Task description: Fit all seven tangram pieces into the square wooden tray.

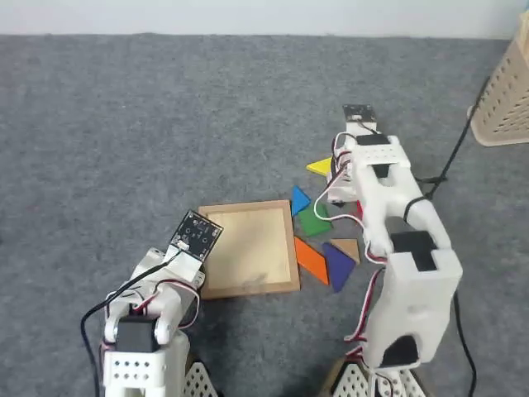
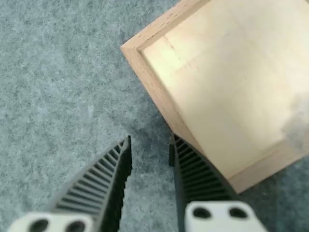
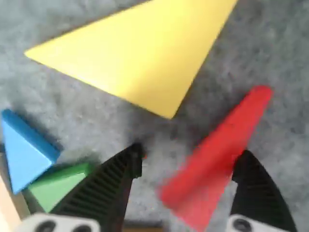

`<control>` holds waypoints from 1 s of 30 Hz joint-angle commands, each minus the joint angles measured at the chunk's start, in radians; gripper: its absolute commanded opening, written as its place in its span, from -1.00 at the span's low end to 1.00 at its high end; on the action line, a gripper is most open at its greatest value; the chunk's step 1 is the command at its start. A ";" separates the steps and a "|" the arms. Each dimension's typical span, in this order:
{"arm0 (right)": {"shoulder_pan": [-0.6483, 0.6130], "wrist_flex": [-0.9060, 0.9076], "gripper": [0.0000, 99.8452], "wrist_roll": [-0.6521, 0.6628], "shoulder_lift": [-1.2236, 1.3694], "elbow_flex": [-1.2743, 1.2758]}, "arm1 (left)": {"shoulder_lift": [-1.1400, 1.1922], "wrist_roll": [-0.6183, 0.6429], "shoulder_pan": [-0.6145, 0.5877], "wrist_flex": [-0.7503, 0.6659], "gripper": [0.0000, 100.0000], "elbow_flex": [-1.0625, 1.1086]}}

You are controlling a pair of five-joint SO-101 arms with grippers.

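High view: your table (image 1: 124, 124) is grey felt, with a pale wall (image 1: 248, 15) behind. Jaws of the left gripper (image 2: 149, 150) stand apart beside the tray (image 2: 145, 77); those of the right gripper (image 3: 191, 152) gape around the red piece (image 3: 217, 140).

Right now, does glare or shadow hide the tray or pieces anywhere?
High view: even light, no glare on the tray. Left wrist view: soft grey patch on its floor. Right wrist view: yellow triangle and red piece evenly lit.
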 commanded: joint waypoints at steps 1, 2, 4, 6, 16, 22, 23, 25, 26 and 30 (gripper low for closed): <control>0.051 0.025 -0.41 -0.011 0.025 -0.063 | -0.021 0.008 -0.005 0.000 -0.76 -0.012; 0.058 0.025 -0.41 -0.011 0.030 -0.063 | -0.021 0.008 -0.005 0.000 -0.76 -0.012; 0.056 0.035 -0.41 -0.009 0.027 -0.063 | -0.021 0.008 -0.005 0.000 -0.76 -0.012; 0.054 0.038 -0.42 -0.009 0.025 -0.061 | -0.021 0.008 -0.005 0.000 -0.76 -0.012; 0.059 0.039 -0.73 -0.009 0.025 -0.061 | -0.021 0.008 -0.005 0.000 -0.76 -0.012; 0.087 0.058 -0.87 -0.009 0.010 -0.064 | -0.021 0.008 -0.005 0.000 -0.76 -0.012; 0.093 0.061 -0.92 -0.009 -0.005 -0.060 | -0.021 0.008 -0.005 0.000 -0.76 -0.012; 0.107 0.061 -1.00 -0.009 -0.044 -0.046 | -0.021 0.008 -0.005 0.000 -0.76 -0.012; 0.108 0.061 -0.98 -0.009 -0.068 -0.032 | -0.021 0.008 -0.005 0.000 -0.76 -0.012; 0.068 0.051 -0.99 0.052 -0.185 0.037 | -0.021 0.008 -0.005 0.000 -0.76 -0.012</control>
